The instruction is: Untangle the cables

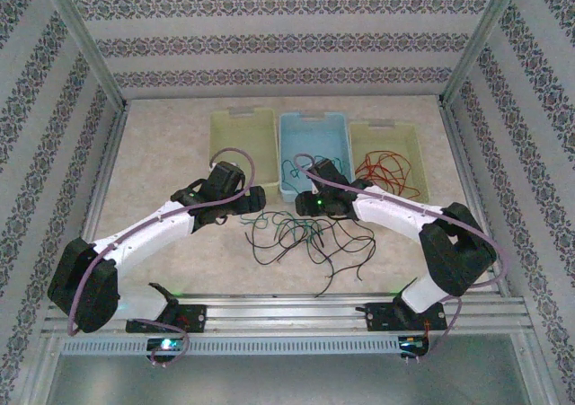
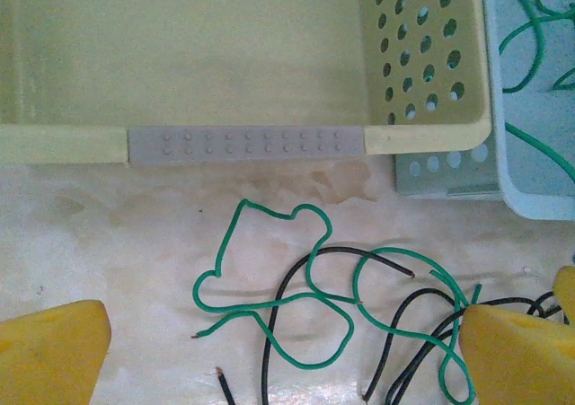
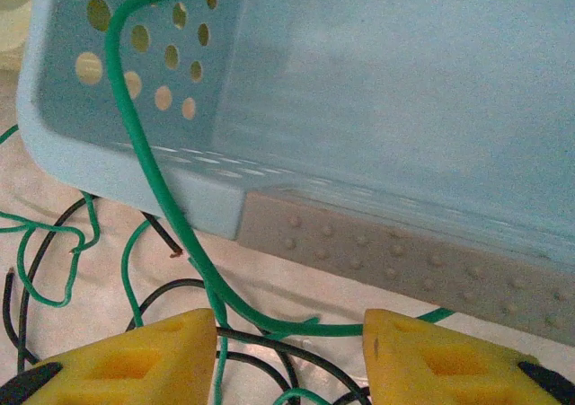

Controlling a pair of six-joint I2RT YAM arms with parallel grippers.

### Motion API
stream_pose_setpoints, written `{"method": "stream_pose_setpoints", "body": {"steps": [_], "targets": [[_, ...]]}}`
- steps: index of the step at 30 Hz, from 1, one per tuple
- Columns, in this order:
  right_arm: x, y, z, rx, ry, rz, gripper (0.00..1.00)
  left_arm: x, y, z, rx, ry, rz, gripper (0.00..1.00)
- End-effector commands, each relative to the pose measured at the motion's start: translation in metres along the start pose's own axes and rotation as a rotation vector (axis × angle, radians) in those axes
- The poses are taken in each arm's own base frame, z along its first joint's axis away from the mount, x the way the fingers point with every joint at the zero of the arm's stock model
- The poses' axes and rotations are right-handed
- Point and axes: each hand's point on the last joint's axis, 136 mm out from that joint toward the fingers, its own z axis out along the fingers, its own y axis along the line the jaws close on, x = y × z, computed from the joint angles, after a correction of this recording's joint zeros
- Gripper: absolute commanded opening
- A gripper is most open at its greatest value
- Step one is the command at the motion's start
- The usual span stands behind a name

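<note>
In the upper middle of the top view, the left bin (image 1: 243,143), middle bin (image 1: 314,136) and right bin (image 1: 382,137) stand side by side on the bench (image 1: 171,167). The cables (image 1: 304,236) lie tangled just below the middle bin; others lie inside the middle and right bins.

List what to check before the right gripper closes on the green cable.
1. Right gripper jaws apart: ok.
2. Green cable lies in the gap: ok.
3. Same cable drapes over the blue bin rim: ok.
4. Black cable also crosses that gap, might get caught: not ok.
5. Left gripper open, holding nothing: ok.
6. Green cable free of the tangle on the table: cannot tell.
</note>
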Motion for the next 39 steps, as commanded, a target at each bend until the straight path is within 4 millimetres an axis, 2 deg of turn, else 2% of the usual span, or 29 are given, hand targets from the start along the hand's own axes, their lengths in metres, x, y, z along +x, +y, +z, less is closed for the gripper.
{"method": "stream_pose_setpoints", "body": {"steps": [1, 7, 13, 16, 20, 24, 28, 32, 36, 39], "targets": [[-0.011, 0.01, 0.002, -0.017, -0.022, -0.026, 0.44, -0.006, -0.013, -0.001, 0.039, -0.02, -0.012, 0.99], [-0.017, 0.014, 0.004, -0.007, -0.036, -0.042, 0.45, -0.006, -0.017, 0.0, 0.052, -0.017, -0.02, 0.99], [-0.013, 0.022, 0.01, -0.02, -0.015, -0.052, 0.44, -0.006, -0.018, -0.001, 0.059, -0.019, -0.022, 0.99], [-0.009, 0.025, 0.013, -0.024, -0.005, -0.054, 0.34, -0.007, -0.018, -0.001, 0.058, -0.021, -0.019, 0.99], [-0.006, 0.028, 0.013, -0.031, -0.005, -0.05, 0.01, -0.006, -0.018, 0.0, 0.057, -0.016, -0.019, 0.99], [-0.013, 0.035, -0.004, -0.054, -0.04, -0.048, 0.0, -0.003, -0.016, 0.003, 0.049, -0.005, -0.011, 0.99], [-0.034, 0.045, -0.033, -0.086, -0.107, -0.054, 0.0, 0.003, -0.008, 0.007, 0.004, 0.02, 0.026, 0.99], [-0.071, 0.036, -0.056, -0.1, -0.185, -0.015, 0.0, 0.008, -0.002, 0.011, -0.026, 0.04, 0.053, 1.0], [-0.106, 0.02, -0.064, -0.103, -0.24, 0.027, 0.0, 0.012, 0.0, 0.014, -0.026, 0.049, 0.055, 0.98], [-0.122, 0.008, -0.059, -0.109, -0.247, 0.061, 0.0, 0.014, 0.001, 0.019, -0.029, 0.048, 0.051, 0.93]]}}
